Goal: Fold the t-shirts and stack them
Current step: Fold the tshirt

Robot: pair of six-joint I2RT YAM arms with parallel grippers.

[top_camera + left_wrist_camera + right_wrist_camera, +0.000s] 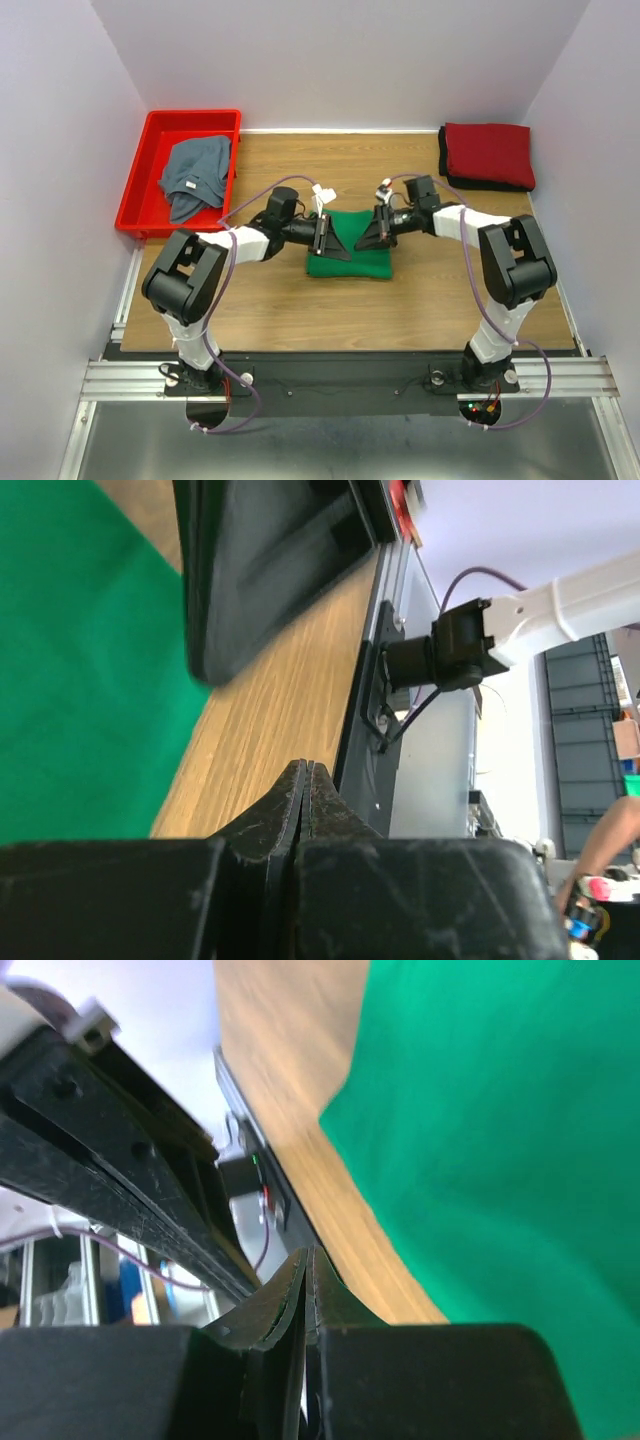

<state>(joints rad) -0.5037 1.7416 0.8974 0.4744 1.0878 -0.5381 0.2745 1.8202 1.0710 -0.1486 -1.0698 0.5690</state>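
The green t-shirt is lying as a folded rectangle at the middle of the table, with both arms reaching in over it. The left gripper is hanging over its left edge and the right gripper over its right. In each wrist view the fingertips are pressing together with no cloth showing between them, and the green fabric is running beside the jaws, not in them.

At the far right corner the dark red t-shirt is sitting folded on top of the black t-shirt. The grey-blue t-shirt is lying crumpled in the red bin at the far left.

The fold on the green one appears finished, so the step in hand is likely moving it to the stack — which calls for both grippers opening, dipping to the shirt's side edges and pinching through all layers so the fold holds on the way over.
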